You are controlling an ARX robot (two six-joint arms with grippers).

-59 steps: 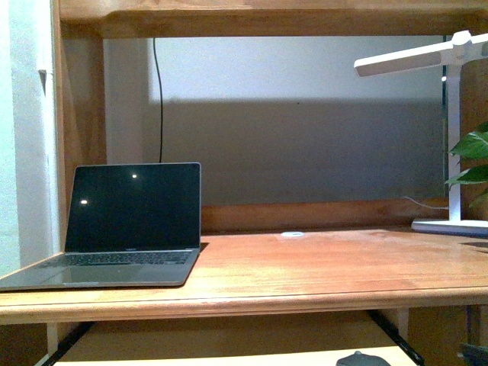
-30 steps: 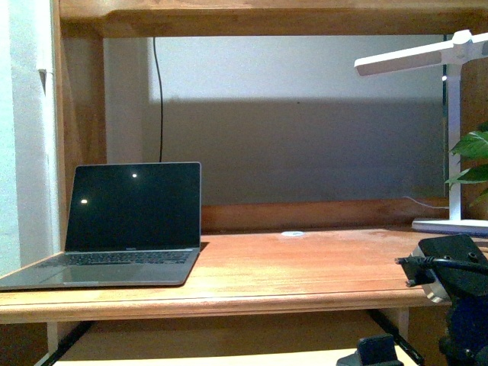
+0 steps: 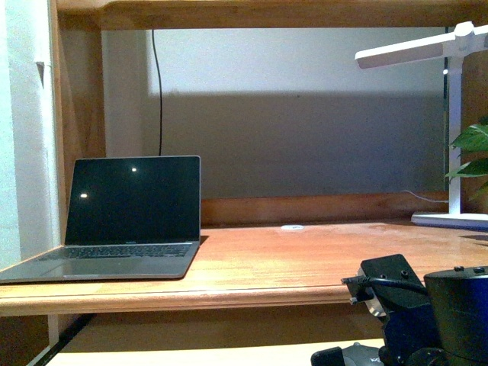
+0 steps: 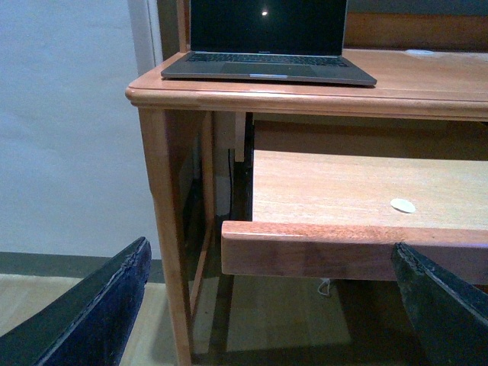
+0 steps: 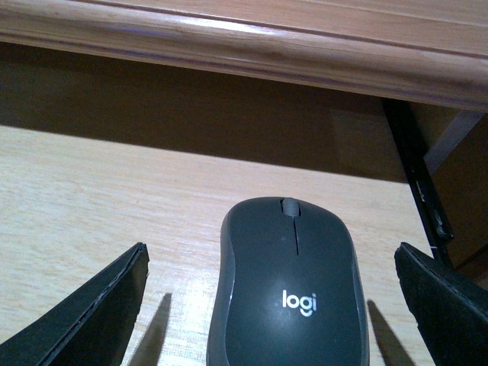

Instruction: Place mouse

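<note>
Mouse (image 5: 288, 290) between parted right jaws

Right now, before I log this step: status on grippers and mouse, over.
Left gripper open, empty. Right gripper open, straddling the mouse, no contact. Mouse flat on the pull-out tray. Desk edge overhangs ahead.

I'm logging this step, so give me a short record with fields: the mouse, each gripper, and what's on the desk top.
mouse: on the pull-out tray under the desk top, logo facing up
right gripper: open, straddling the mouse, fingers clear of it
left gripper: open, empty, facing the pull-out tray's front edge
desk top: open laptop at left, white lamp at right
</note>
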